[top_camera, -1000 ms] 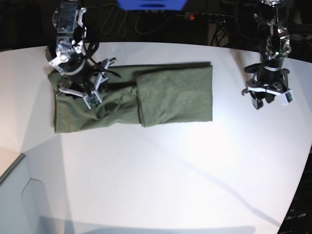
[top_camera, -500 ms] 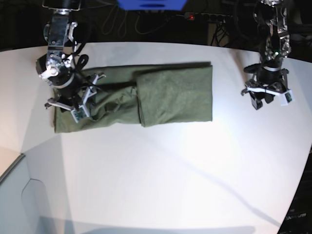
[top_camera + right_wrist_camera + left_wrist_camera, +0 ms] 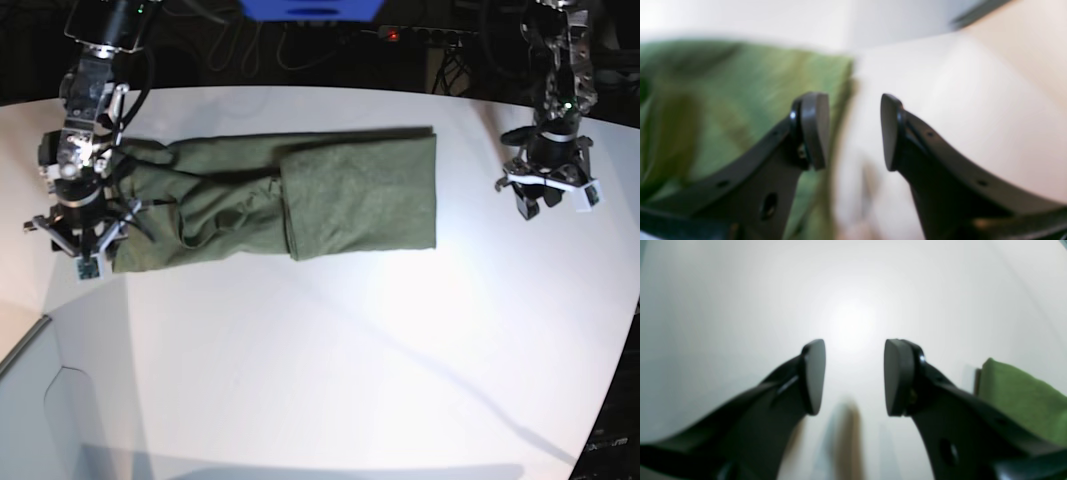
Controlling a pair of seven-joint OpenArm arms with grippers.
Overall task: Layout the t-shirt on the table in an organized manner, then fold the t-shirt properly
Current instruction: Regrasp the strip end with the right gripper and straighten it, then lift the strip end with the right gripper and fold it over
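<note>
Base view: one olive-green t-shirt (image 3: 280, 200), partly folded, on a white table (image 3: 330, 350); two grippers, both empty.

T-shirt lies as a long band across the far half of the table, one end doubled over into a flat smooth panel, the other end rumpled. Right gripper (image 3: 80, 232) hangs at the rumpled end, over the shirt's edge; its wrist view shows jaws spread, one finger over green cloth, one over bare table, nothing between. Left gripper (image 3: 548, 192) hangs over bare table, well apart from the folded end; jaws spread, nothing held.
</note>
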